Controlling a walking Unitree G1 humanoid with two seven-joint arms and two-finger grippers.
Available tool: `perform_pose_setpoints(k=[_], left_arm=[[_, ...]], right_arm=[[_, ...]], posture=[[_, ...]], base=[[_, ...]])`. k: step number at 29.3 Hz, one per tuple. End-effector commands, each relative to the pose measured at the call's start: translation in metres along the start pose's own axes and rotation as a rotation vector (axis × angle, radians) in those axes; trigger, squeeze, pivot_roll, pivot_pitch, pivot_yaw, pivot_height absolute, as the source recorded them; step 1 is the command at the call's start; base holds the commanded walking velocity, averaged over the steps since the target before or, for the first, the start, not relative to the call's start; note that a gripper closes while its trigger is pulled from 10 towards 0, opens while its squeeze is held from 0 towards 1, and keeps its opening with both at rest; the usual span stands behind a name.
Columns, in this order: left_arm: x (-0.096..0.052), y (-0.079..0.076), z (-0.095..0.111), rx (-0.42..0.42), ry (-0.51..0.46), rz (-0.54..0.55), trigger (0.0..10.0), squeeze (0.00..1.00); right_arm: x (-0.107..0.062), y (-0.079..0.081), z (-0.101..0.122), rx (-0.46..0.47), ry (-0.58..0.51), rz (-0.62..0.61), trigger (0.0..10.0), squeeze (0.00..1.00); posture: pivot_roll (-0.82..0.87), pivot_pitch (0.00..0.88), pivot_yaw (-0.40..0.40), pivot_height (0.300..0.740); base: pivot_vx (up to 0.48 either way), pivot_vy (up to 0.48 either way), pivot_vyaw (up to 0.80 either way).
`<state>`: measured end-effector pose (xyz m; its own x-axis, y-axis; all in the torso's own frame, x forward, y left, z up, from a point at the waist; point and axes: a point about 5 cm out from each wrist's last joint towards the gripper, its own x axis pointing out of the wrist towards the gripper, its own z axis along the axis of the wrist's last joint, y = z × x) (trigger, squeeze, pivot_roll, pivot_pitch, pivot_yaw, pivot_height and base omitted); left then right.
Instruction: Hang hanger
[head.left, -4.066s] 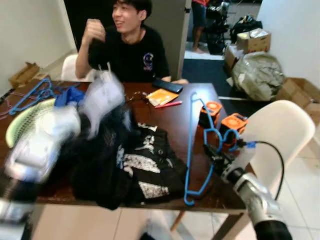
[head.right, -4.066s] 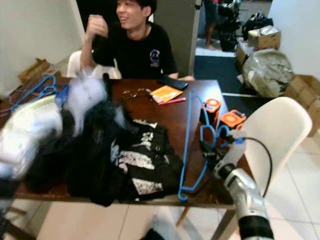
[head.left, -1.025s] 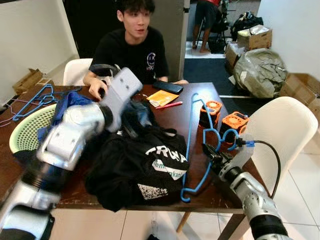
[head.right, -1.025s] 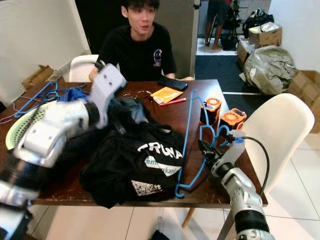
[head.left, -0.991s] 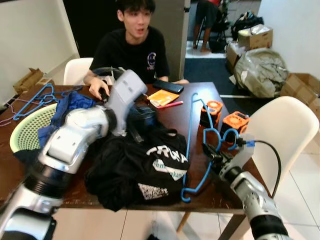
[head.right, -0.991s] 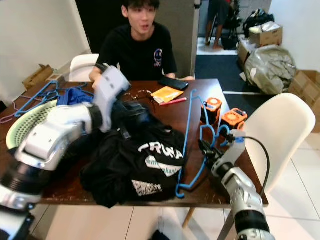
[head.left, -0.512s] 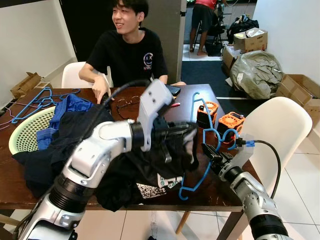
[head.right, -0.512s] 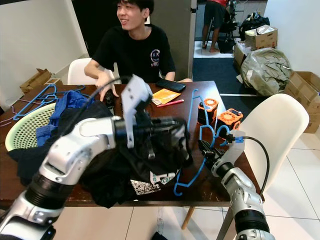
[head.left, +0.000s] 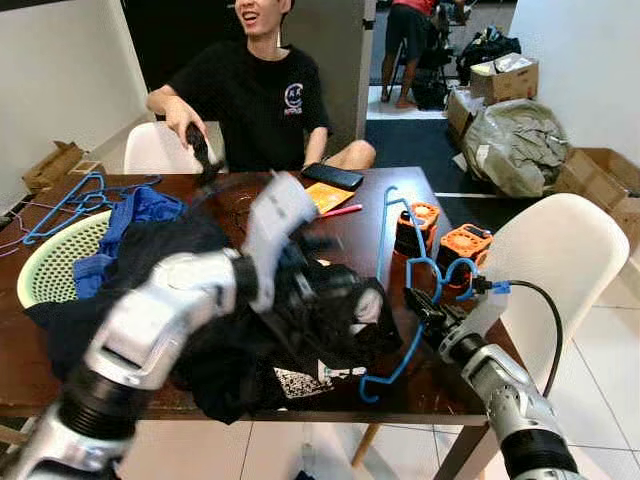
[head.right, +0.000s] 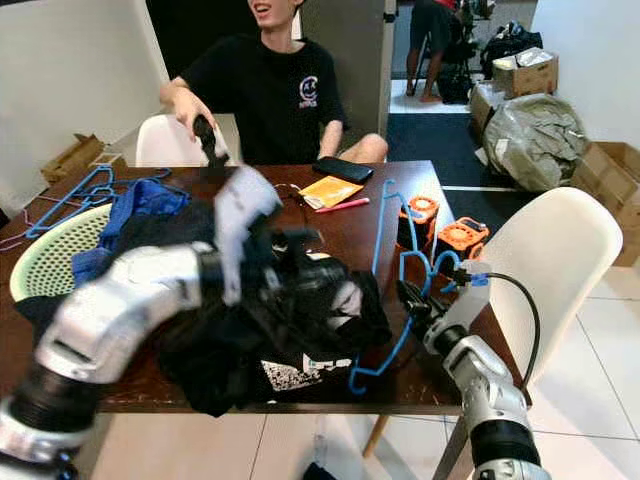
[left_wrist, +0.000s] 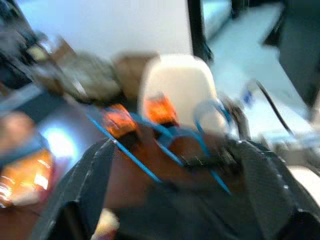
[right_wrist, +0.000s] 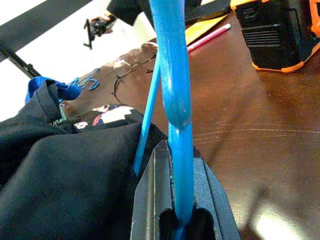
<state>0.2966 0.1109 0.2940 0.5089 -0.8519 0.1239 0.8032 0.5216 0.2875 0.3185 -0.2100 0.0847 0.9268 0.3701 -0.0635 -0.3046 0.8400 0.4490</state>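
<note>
Right wrist view has the blue hanger (right_wrist: 172, 100) clamped between the right gripper's (head.left: 425, 313) black fingers (right_wrist: 150, 200), standing tilted at the right edge of the brown table (head.left: 360, 235). Just left of it lies a heap of black clothing (head.left: 300, 330), pressed against the hanger's lower bar. The left gripper (head.right: 300, 262) moves blurred above that heap; whether its claw is wide or narrow I cannot tell. Two orange-and-black boxes (head.left: 440, 235) stand just behind the hanger. A white chair (head.left: 560, 260) is at the table's right. Across the table sits a person (head.left: 255, 95); a green basket (head.left: 45, 265) with blue cloth rests far left.
</note>
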Motion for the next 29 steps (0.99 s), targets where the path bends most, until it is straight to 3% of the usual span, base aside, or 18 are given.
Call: perform_pose_setpoints(k=[1, 2, 3, 5, 6, 8, 10, 12, 13, 15, 16, 19, 22, 23, 25, 29], left_arm=[[-0.009, 0.017, 0.010, 0.020, -0.019, 0.085, 10.0, 0.53], [-0.009, 0.017, 0.010, 0.020, -0.019, 0.085, 10.0, 0.53], [-0.014, 0.032, 0.013, 0.028, -0.022, 0.184, 10.0, 0.00], [-0.017, 0.041, 0.015, 0.030, -0.019, 0.248, 10.0, 0.00], [-0.023, 0.051, 0.012, 0.070, 0.012, 0.318, 10.0, 0.00], [-0.036, 0.061, 0.001, 0.352, 0.195, 0.379, 10.0, 0.00], [-0.037, 0.061, 0.000, 0.377, 0.211, 0.377, 10.0, 0.00], [-0.042, 0.066, -0.008, 0.590, 0.351, 0.334, 10.0, 0.00], [-0.042, 0.066, -0.008, 0.590, 0.351, 0.334, 10.0, 0.00], [-0.040, 0.065, -0.018, 0.771, 0.446, 0.169, 10.0, 0.00], [-0.036, 0.062, -0.020, 0.795, 0.449, 0.095, 10.0, 0.00], [-0.030, 0.056, -0.023, 0.813, 0.446, 0.007, 10.0, 0.00], [-0.012, 0.031, -0.028, 0.782, 0.361, -0.200, 10.0, 0.00], [-0.012, 0.031, -0.028, 0.782, 0.361, -0.200, 10.0, 0.00], [-0.002, 0.014, -0.031, 0.702, 0.294, -0.322, 10.0, 0.00], [0.001, 0.008, -0.035, 0.670, 0.283, -0.384, 10.0, 0.00]], right_arm=[[-0.005, -0.003, -0.011, 0.001, 0.056, -0.016, 10.0, 0.00], [-0.005, -0.003, -0.011, 0.001, 0.056, -0.016, 10.0, 0.00], [-0.005, -0.003, -0.011, 0.000, 0.057, -0.016, 10.0, 0.00], [-0.005, -0.003, -0.011, 0.000, 0.057, -0.016, 10.0, 0.00], [-0.005, -0.003, -0.011, -0.001, 0.058, -0.016, 10.0, 0.00], [-0.005, -0.003, -0.011, -0.002, 0.059, -0.018, 10.0, 0.00], [-0.005, -0.003, -0.011, -0.001, 0.059, -0.018, 10.0, 0.00], [-0.005, -0.003, -0.011, 0.000, 0.059, -0.019, 10.0, 0.00], [-0.005, -0.003, -0.011, 0.000, 0.059, -0.019, 10.0, 0.00], [-0.004, -0.003, -0.011, 0.002, 0.060, -0.019, 10.0, 0.00], [-0.004, -0.003, -0.011, 0.003, 0.061, -0.019, 10.0, 0.00], [-0.003, -0.003, -0.011, 0.005, 0.059, -0.020, 10.0, 0.00], [-0.002, -0.002, -0.010, 0.010, 0.053, -0.024, 10.0, 0.00], [-0.002, -0.002, -0.010, 0.010, 0.053, -0.024, 10.0, 0.00], [-0.002, -0.002, -0.010, 0.012, 0.050, -0.027, 10.0, 0.00], [-0.002, -0.002, -0.010, 0.014, 0.049, -0.027, 10.0, 0.00]], posture=[[-0.01, 0.000, 0.026, 0.740], [-0.01, 0.000, 0.026, 0.740], [-0.01, 0.000, 0.025, 0.740], [-0.01, 0.000, 0.025, 0.740], [-0.01, 0.000, 0.025, 0.740], [-0.01, 0.000, 0.025, 0.740], [-0.01, 0.000, 0.025, 0.740], [-0.02, 0.000, 0.025, 0.740], [-0.02, 0.000, 0.025, 0.740], [-0.02, 0.000, 0.030, 0.740], [-0.02, 0.000, 0.030, 0.740], [-0.02, 0.000, 0.035, 0.740], [-0.03, 0.000, 0.045, 0.740], [-0.03, 0.000, 0.045, 0.740], [-0.03, 0.000, 0.049, 0.740], [-0.04, 0.000, 0.053, 0.740]], base=[[0.000, 0.000, 0.00], [0.000, 0.000, 0.00], [0.000, 0.000, 0.00], [0.000, 0.000, 0.00], [0.000, 0.000, 0.00], [0.000, 0.000, 0.00], [0.000, 0.000, 0.00], [0.000, 0.000, 0.00], [0.000, 0.000, 0.00], [0.000, 0.000, 0.00], [0.000, 0.000, 0.00], [0.000, 0.000, 0.00], [0.000, 0.000, 0.00], [0.000, 0.000, 0.00], [0.000, 0.000, 0.00], [0.000, 0.000, 0.00]])
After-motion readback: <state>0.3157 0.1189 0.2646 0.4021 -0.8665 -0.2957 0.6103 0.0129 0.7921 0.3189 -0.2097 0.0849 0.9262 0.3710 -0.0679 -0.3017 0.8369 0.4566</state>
